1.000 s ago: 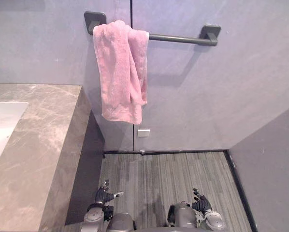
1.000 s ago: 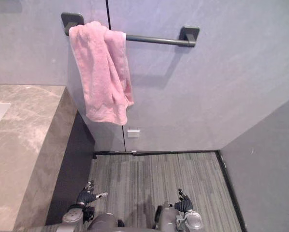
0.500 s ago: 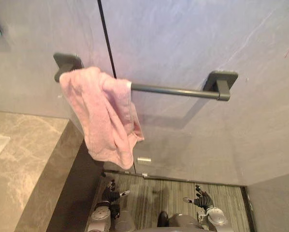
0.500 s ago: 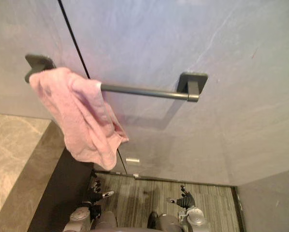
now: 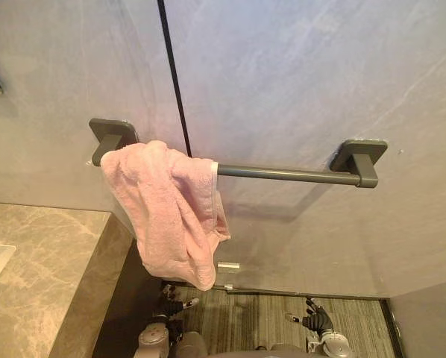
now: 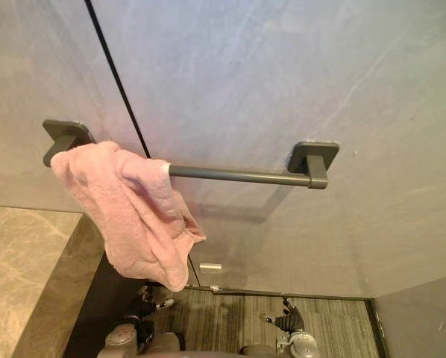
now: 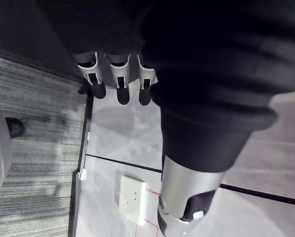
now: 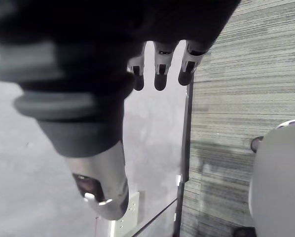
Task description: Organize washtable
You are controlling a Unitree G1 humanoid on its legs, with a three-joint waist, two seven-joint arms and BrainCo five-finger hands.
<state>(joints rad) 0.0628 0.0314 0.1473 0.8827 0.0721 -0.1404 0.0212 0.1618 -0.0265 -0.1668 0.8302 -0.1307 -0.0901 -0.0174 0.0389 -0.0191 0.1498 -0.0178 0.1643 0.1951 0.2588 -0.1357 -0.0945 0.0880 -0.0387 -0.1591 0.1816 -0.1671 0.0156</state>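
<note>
Towel (image 5: 171,216), pink: draped over towel bar (image 5: 290,174), crowded against the left bracket, folds uneven, one corner hanging lowest. Kept up by the drape alone; rest of the bar bare as far as the right bracket. Judged not yet tidied, likely wants spreading along the bar. Washtable counter (image 5: 44,253) below and to the left of it; contact not discernible. Left hand (image 5: 174,304) and right hand (image 5: 316,321) low near the floor, well below the towel, fingers straight and relaxed, nothing held. Probably parked so because no reach begun; both free for a two-handed straightening.
</note>
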